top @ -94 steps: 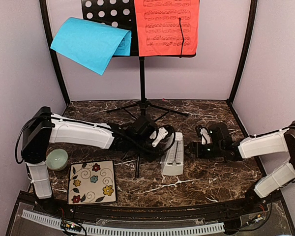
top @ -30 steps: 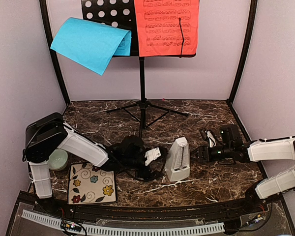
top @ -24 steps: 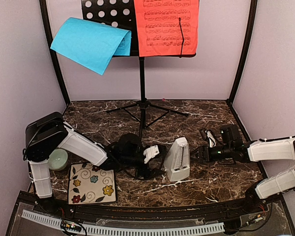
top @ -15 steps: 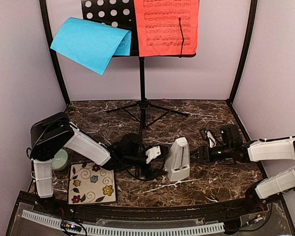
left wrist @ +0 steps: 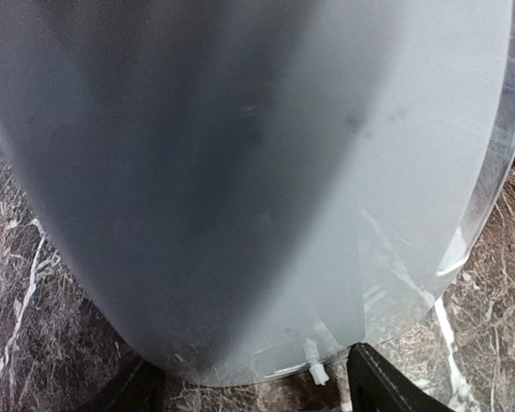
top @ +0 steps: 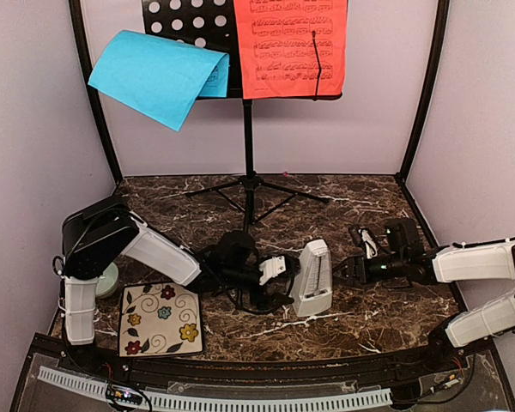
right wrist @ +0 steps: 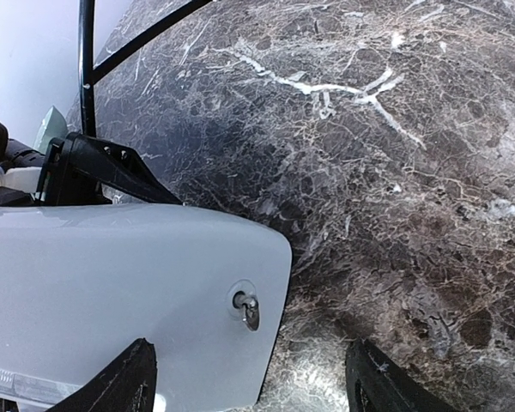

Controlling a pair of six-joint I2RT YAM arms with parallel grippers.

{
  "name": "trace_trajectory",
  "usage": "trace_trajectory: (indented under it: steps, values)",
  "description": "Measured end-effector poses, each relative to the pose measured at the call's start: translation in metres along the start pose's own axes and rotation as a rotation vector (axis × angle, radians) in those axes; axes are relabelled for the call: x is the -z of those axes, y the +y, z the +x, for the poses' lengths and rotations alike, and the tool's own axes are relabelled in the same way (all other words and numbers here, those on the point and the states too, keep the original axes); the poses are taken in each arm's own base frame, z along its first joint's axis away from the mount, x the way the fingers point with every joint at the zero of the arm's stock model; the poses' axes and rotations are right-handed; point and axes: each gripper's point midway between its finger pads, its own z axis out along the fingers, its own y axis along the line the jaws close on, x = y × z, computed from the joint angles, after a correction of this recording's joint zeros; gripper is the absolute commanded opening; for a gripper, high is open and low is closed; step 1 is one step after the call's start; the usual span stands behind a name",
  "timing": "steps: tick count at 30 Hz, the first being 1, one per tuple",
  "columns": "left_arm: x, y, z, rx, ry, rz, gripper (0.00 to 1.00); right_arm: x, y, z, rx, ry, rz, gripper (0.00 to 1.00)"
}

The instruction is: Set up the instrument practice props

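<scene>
Metronome upright on worktop, between the two claws; left claw against its left side, fingers spread to either side of its base, body filling the wrist view; cannot tell whether they grip or only flank it; right claw open, just right of metronome, whose keyed side reaches partway between its jaws; stand behind both claws; blue sheet drooping off stand's left side, red sheet flat on its right.

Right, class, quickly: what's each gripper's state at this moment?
Left gripper: jaws straddle the metronome; gripping or not cannot be told.
Right gripper: open, holding nothing.
</scene>
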Motion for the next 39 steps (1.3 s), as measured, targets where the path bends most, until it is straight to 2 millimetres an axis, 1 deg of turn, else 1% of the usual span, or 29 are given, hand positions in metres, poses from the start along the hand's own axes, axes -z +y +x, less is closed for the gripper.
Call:
trace_trajectory:
  steps: [7, 14, 27, 28, 29, 31, 33, 37, 39]
  values:
    - [-0.0023, 0.0008, 0.0069, -0.005, 0.024, 0.005, 0.63, 0.0003, -0.0008, -0.0004, -0.001, -0.002, 0.002, 0.77]
    - [-0.0041, 0.0039, 0.0082, -0.012, 0.038, 0.003, 0.59, 0.0007, -0.0025, -0.0012, -0.001, -0.005, 0.009, 0.76]
    - [-0.0049, 0.0040, 0.0087, -0.017, 0.055, 0.011, 0.52, 0.0007, -0.0042, 0.0011, 0.002, 0.003, 0.017, 0.76]
    - [-0.0049, 0.0041, 0.0089, -0.017, 0.056, 0.012, 0.52, 0.0007, -0.0043, 0.0013, 0.001, 0.004, 0.017, 0.77]
    - [-0.0049, 0.0041, 0.0089, -0.017, 0.058, 0.013, 0.55, 0.0007, -0.0044, 0.0014, 0.001, 0.004, 0.018, 0.76]
    - [-0.0050, 0.0043, 0.0086, -0.018, 0.058, 0.013, 0.65, 0.0007, -0.0045, 0.0014, 0.001, 0.004, 0.018, 0.76]
    - [-0.0049, 0.0054, 0.0079, -0.025, 0.056, 0.010, 0.72, 0.0007, -0.0044, 0.0015, 0.000, 0.005, 0.018, 0.77]
    - [-0.0042, 0.0095, 0.0074, -0.024, 0.055, 0.000, 0.73, 0.0013, -0.0039, 0.0021, -0.001, 0.006, 0.016, 0.84]
    - [-0.0039, 0.0102, 0.0075, -0.023, 0.054, -0.001, 0.73, 0.0051, -0.0018, 0.0036, -0.004, -0.004, 0.014, 0.87]
